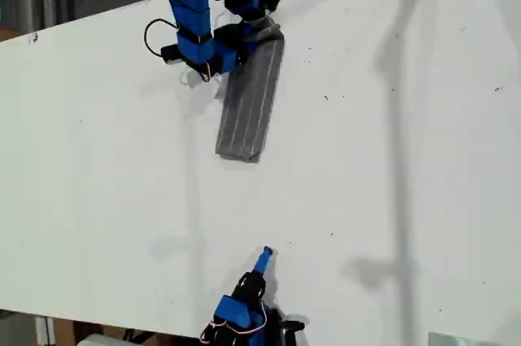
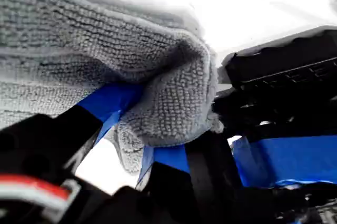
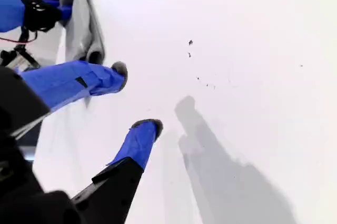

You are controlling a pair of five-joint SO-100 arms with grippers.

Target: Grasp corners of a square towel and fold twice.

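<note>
My first gripper: arm bent low at the exterior view's top, jaws clamped on one end of the towel. Towel: folded narrow strip, flat on the white worktop, trailing away from that gripper. My second gripper: jaws parted, empty, above bare worktop, well apart from the towel.

towel on table | first tool at its far end
</note>
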